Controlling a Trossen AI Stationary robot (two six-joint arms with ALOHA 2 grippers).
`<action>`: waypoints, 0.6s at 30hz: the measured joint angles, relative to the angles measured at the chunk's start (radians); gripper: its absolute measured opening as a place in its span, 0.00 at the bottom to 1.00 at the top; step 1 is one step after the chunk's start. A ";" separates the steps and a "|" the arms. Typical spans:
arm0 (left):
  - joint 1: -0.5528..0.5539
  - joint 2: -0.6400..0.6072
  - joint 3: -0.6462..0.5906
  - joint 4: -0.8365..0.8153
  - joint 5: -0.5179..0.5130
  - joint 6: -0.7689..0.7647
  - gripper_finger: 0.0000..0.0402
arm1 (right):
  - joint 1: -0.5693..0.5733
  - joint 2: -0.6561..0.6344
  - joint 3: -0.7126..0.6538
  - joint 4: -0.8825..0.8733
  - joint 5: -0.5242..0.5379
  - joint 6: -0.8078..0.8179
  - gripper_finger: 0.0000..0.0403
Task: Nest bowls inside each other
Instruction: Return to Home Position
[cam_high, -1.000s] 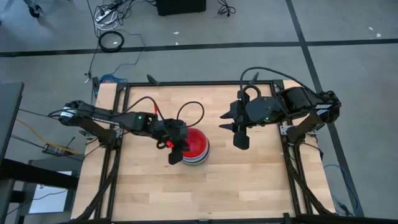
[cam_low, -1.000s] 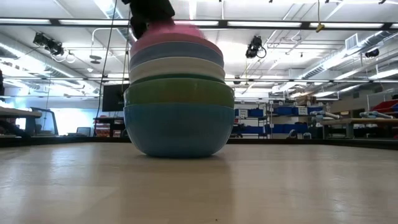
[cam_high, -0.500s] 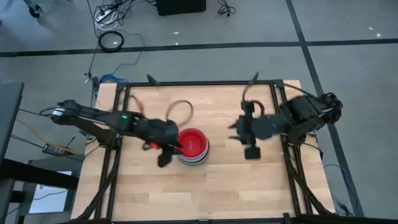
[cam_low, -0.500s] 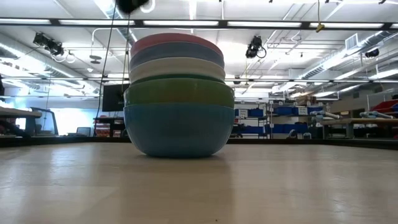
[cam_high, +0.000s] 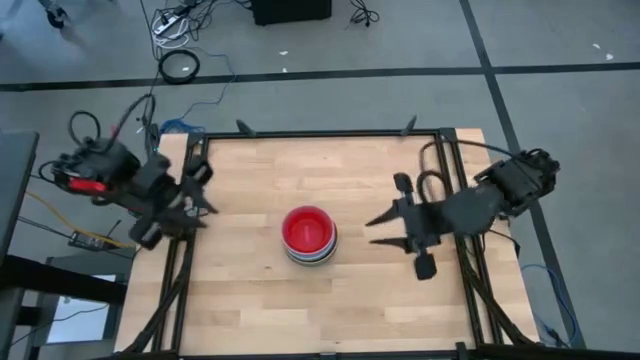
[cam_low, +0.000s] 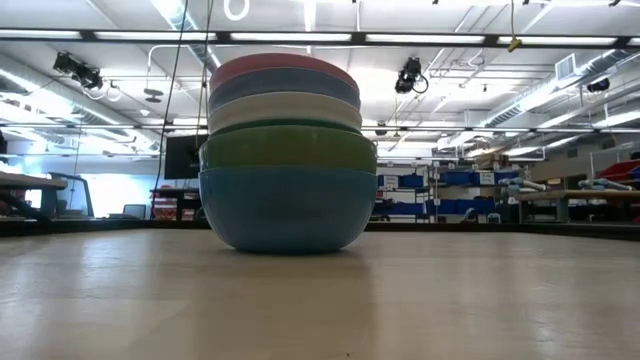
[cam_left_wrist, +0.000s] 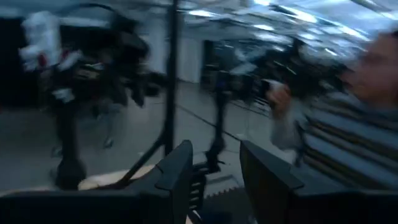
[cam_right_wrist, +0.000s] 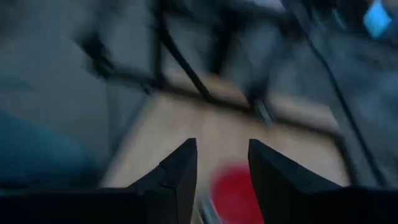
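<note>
Left gripper (cam_high: 200, 192) spread, empty, well left of bowl stack (cam_high: 308, 246), at table (cam_high: 330, 300) edge. Right gripper (cam_high: 383, 231) spread, empty, near stack's right. Neither touches stack. Red bowl (cam_high: 307, 228) nested on top; side-on: teal bowl (cam_low: 285, 210) at base, then green (cam_low: 288, 150), white (cam_low: 285, 108), blue (cam_low: 285, 86), pink (cam_low: 283, 66).

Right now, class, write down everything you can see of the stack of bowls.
The stack of bowls stands upright near the middle of the wooden table, touching nothing else. It looks like smooth plain plastic. From the side, its bands run teal at the bottom, then green, white, blue and pink; from above, a red bowl sits nested on top.
</note>
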 joint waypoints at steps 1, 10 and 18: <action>0.002 -0.009 0.000 -0.020 0.034 0.034 0.35 | -0.013 -0.010 0.000 0.064 -0.070 -0.046 0.33; 0.017 -0.076 -0.003 -0.163 0.013 0.071 0.35 | -0.197 -0.203 0.001 0.086 -0.358 -0.145 0.33; 0.018 -0.164 -0.053 -0.228 -0.065 0.074 0.35 | -0.200 -0.383 -0.025 -0.017 -0.288 -0.120 0.33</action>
